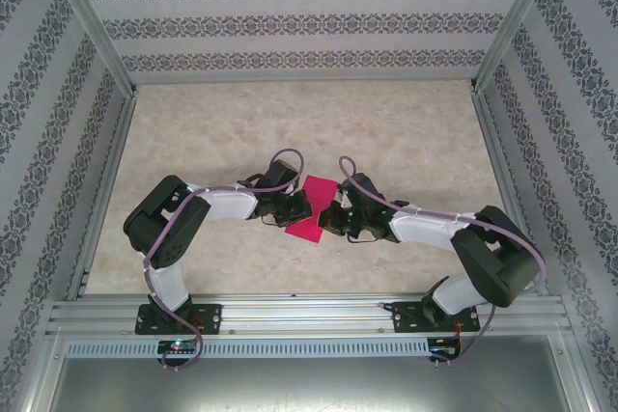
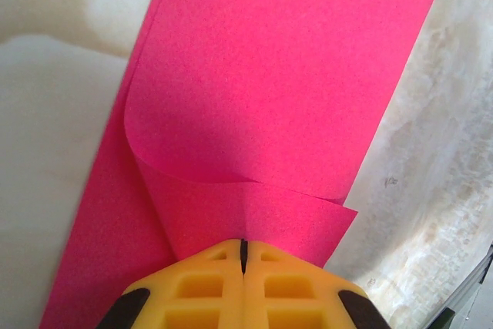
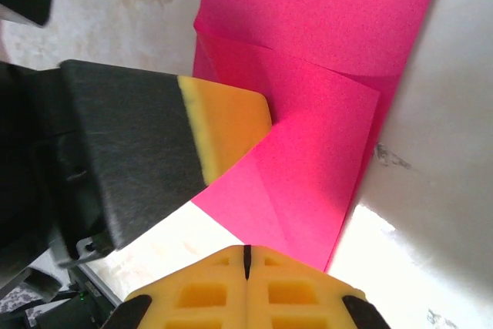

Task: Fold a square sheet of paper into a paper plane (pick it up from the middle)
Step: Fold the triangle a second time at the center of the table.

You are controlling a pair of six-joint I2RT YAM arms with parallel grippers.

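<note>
Because the square sheet of paper is thin, light and limp, it should crease wherever pressed and slide easily on the counter; its middle looks the safest hold. It lies partly folded, 1 flap curled over, between 2 tools. The left tool is closed, with its tips at that flap. The right tool is closed just beside the sheet's edge, apparently holding nothing.

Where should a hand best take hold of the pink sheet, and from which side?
Probably the lifted, curled flap of the pink sheet, approached low from the side of the left hand. That flap arches off the table, offering an edge to pinch; the rest lies flat.
</note>
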